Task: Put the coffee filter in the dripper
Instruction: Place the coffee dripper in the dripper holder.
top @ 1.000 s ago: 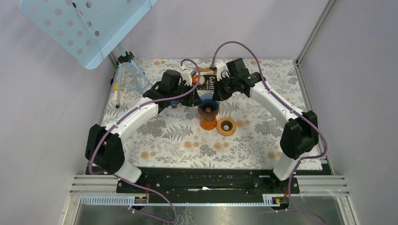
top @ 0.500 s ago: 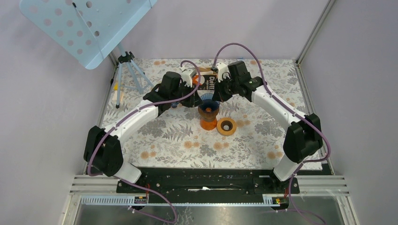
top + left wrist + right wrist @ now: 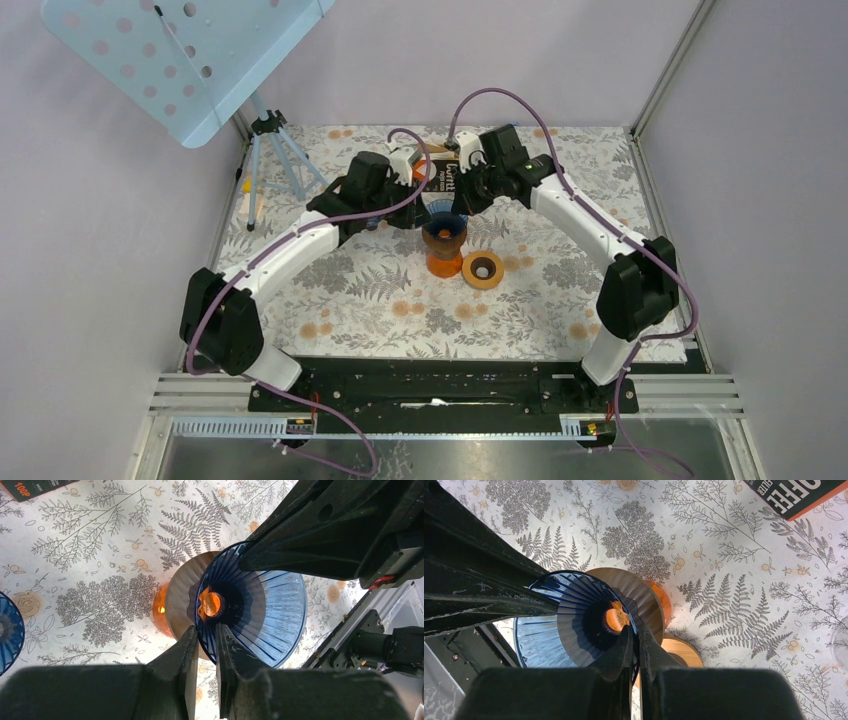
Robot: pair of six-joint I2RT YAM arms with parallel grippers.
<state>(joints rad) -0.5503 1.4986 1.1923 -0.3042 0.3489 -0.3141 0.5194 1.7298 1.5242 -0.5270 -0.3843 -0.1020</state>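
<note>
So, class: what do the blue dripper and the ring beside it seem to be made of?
Blue dripper: probably glass or clear plastic, glossy; light passes through its ribbed wall. Ring: apparently wood, matte tan, no shine.

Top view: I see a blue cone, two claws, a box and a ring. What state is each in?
dripper: upright, no filter inside, rim pinched from two sides.
left gripper: shut on the dripper's rim.
right gripper: shut on the dripper's rim.
filter box: standing upright, not held.
wooden ring: lying flat, untouched.
</note>
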